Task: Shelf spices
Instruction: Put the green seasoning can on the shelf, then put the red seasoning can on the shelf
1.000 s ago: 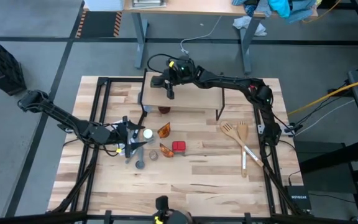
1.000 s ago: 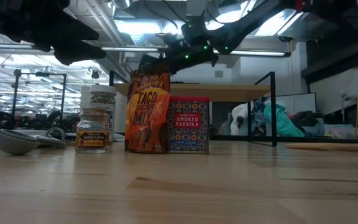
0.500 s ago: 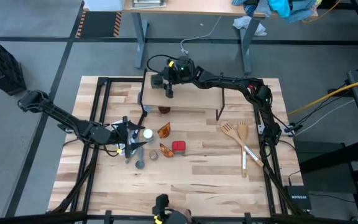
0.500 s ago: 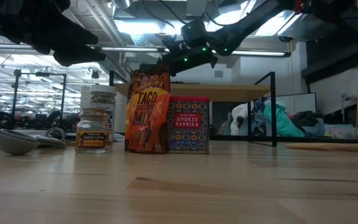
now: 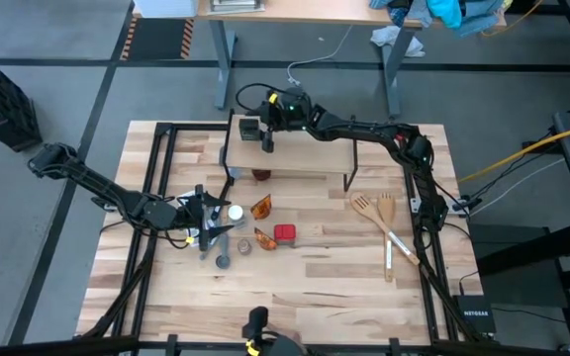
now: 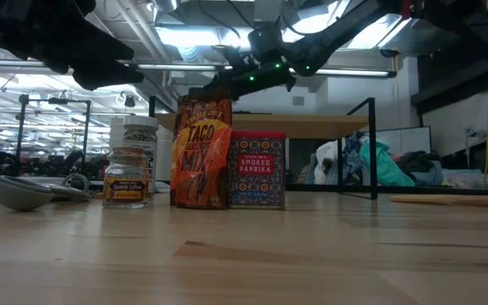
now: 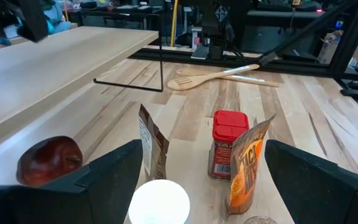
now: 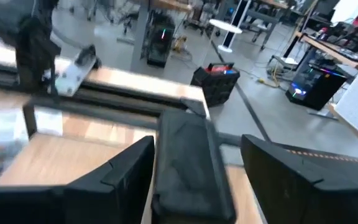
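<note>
Your right gripper [image 5: 252,130] hangs over the shelf's [image 5: 305,156] far left corner, a dark tin [image 8: 188,163] standing between its parted fingers [image 8: 114,180], not clamped. On the counter [image 5: 315,287] you have two orange packets [image 5: 261,208], one red-topped box [image 5: 284,233] and a white-capped jar [image 5: 234,213]. Your left gripper [image 5: 216,220], arm stretched out, holds open fingers above and short of the white-capped jar.

Overhead looks straight down; low camera faces across the table [image 5: 305,287]; both share the spices [image 6: 200,152].
</note>
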Controlling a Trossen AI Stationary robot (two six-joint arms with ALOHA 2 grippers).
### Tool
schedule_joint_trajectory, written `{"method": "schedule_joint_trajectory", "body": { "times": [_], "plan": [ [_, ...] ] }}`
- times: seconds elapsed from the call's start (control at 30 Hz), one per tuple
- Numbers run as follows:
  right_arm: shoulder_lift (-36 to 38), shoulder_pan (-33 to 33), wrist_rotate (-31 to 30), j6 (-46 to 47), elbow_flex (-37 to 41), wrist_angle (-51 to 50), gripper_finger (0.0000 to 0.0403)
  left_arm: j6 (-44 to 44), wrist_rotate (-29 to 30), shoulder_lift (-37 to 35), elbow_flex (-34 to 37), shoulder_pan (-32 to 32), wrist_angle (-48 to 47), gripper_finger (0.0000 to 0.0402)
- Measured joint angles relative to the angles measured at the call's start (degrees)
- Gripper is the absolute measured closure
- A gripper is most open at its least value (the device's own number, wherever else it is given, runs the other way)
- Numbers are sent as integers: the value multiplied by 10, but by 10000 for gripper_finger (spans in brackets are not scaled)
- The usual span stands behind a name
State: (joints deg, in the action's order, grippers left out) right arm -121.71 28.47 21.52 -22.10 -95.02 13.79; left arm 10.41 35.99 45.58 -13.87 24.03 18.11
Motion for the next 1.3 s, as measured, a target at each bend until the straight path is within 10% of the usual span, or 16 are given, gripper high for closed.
{"method": "schedule_joint_trajectory", "body": {
  "times": [0.37,0.9,1.3],
  "plan": [
    [1,0,30,24,-124,-170,155,1,0,0,0,0,0,70],
    [7,-77,85,-37,-372,-898,155,-34,0,0,0,0,0,70],
    [8,-283,-107,107,-331,-995,155,-59,0,0,0,0,-31,70]
  ]
}}
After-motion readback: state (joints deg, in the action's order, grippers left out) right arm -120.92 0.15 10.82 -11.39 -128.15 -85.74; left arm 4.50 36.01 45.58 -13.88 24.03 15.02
